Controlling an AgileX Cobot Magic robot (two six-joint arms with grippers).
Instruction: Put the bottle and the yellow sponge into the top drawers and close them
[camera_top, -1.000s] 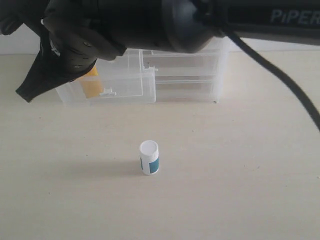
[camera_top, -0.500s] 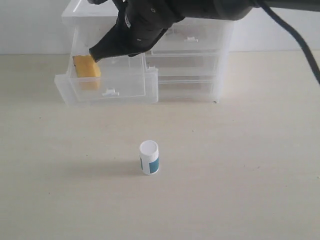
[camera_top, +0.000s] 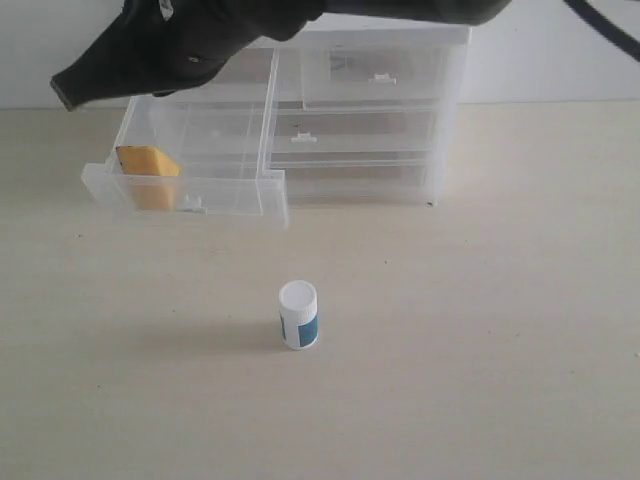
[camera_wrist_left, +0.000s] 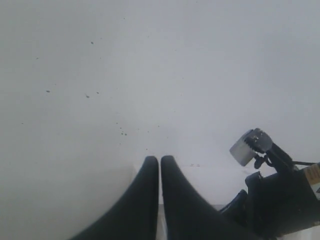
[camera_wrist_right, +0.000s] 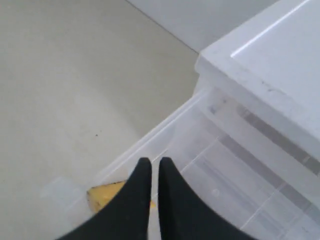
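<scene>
**Sponge stowed, bottle standing on the table**

The cabinet (camera_top: 440, 120) is smooth, translucent white plastic, box-shaped. Its left top drawer (camera_top: 230, 195) stands open, thin clear walls projecting forward. The right top drawer (camera_top: 400, 75) sits flush.

You see the yellow sponge (camera_top: 148, 162), a matte foam wedge, lying in the open drawer's outer front corner. Its long axis seems to run along the drawer's front wall.

The bottle (camera_top: 298, 318) is squat, glossy white plastic. It stands upright in front of the cabinet, well apart from it, on the pale matte table (camera_top: 480, 330). Its cap is up and its long axis vertical.

Your right gripper (camera_top: 66, 92) hangs above the open drawer's outer side. Its tapered black fingers are pressed nearly together and hold nothing.

Your left gripper (camera_wrist_left: 159, 159) is likewise narrowed to a slit and empty, facing a plain white wall (camera_wrist_left: 150, 60).
</scene>
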